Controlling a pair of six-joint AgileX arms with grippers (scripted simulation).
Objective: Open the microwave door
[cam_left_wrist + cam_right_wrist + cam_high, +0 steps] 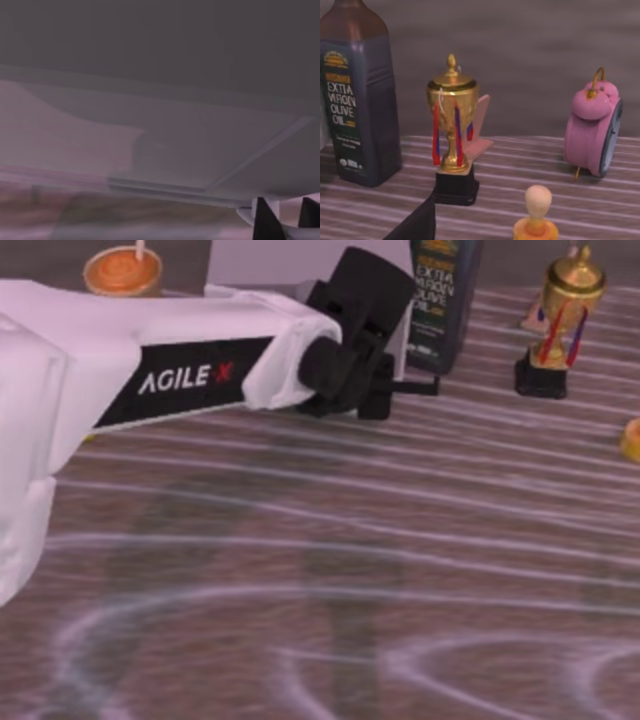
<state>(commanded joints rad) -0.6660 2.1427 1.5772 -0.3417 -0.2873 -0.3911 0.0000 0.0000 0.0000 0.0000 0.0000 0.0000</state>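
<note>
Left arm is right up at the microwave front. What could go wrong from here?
1. The left gripper sits close beside the olive oil bottle; a wide door swing might knock it over.
2. The left arm hides most of the microwave in the top view, and the left wrist view shows only pale surface, so a handle grip is hard to confirm.
3. The trophy stands farther right, likely safe.

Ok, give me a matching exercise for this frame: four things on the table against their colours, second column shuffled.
Things:
1. trophy
2. alarm clock
3. olive oil bottle
4. microwave

Colours:
A. pink
B. pale grey-white
C. gold with a black base
D. dark, with a label

Pairs: 1-C, 2-A, 3-D, 4-B.
</note>
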